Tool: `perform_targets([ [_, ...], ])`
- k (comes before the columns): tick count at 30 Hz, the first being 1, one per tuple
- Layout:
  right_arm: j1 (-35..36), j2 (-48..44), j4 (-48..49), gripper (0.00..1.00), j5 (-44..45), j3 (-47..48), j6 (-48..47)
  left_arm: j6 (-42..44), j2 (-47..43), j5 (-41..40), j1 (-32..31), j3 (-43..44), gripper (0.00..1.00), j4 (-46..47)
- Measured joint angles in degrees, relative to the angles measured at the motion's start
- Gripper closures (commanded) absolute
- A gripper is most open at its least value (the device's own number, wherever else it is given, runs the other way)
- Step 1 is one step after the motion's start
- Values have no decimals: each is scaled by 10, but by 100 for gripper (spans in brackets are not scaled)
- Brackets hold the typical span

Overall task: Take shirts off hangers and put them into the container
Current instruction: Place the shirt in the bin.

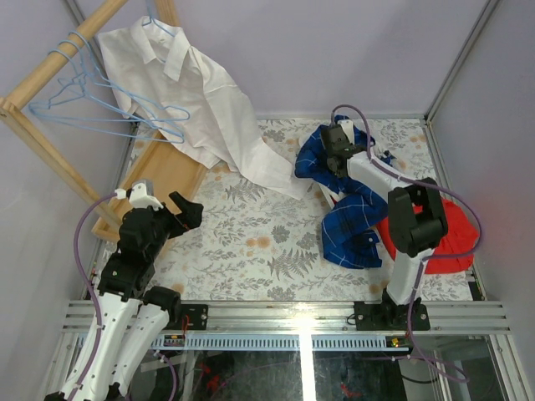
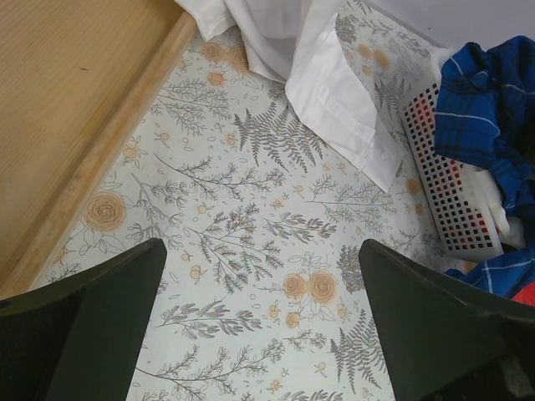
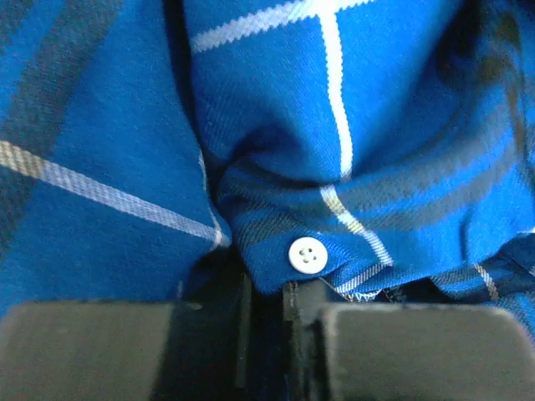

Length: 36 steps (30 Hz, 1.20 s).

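Right gripper is clenched on a fold of the dark blue shirt with thin white checks. The cloth is pinched between the two dark fingers, and a white button sits just ahead of the tips. Judged reason for the pinch: the arm is reached out over the small white plastic basket with perforated grid sides, and the grip brings the shirt's bulk to it. The blue shirt is bunched under and around this gripper and heaped over the basket's top. A long part trails back toward the arm's base across the floral-print surface, so not all of it is in. Basket contents: blue shirt on top; red and dark patches show through the grid holes, cannot tell what they are. A plain bright red cloth lies behind this gripper, near the arm's base. Left gripper is released, jaws wide, holding nothing, hovering over bare surface. Ahead of it a plain white collared shirt hangs on a thin light-blue wire hanger on the wooden rack. Its lower edge is draped onto the surface just beside the basket. Judgement: the wide jaws suit reaching for it next. Empty light-blue hangers hang on the same rack.
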Motion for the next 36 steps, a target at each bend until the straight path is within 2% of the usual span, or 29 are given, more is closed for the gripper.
perform_targets([
  [1, -3, 12, -4, 64, -5, 0, 6, 0, 0, 0, 0, 0, 0, 0],
  [3, -9, 10, -11, 64, -18, 3, 13, 0, 0, 0, 0, -2, 0, 0],
  [5, -11, -11, -23, 39, -30, 12, 12, 0, 0, 0, 0, -2, 0, 0],
  [7, -13, -38, -41, 24, -44, 27, 9, 0, 1, 0, 0, -2, 0, 0],
  [12, -13, -140, -59, 17, -78, 61, -11, 0, 2, 0, 0, -2, 0, 0],
  [17, -13, -242, -39, 15, -157, 35, -5, 0, 2, 0, 0, -2, 0, 0],
  [20, -7, -274, -12, 17, -222, -10, 0, 0, 2, 0, 0, -2, 0, 0],
  [25, 32, -205, -8, 11, -256, -26, -6, 0, 2, 0, 0, -2, 0, 0],
  [30, 92, -106, -46, 10, -217, -3, -41, 0, 2, 0, 0, -2, 0, 0],
  [32, 103, -67, -71, 18, -198, 24, -52, 0, 2, 0, 0, -2, 0, 0],
  [34, 106, -47, -75, 33, -177, 39, -65, 0, 2, 0, 0, -2, 0, 0],
  [36, 106, -38, -81, 41, -156, 47, -73, 0, 2, 0, 0, -2, 0, 0],
])
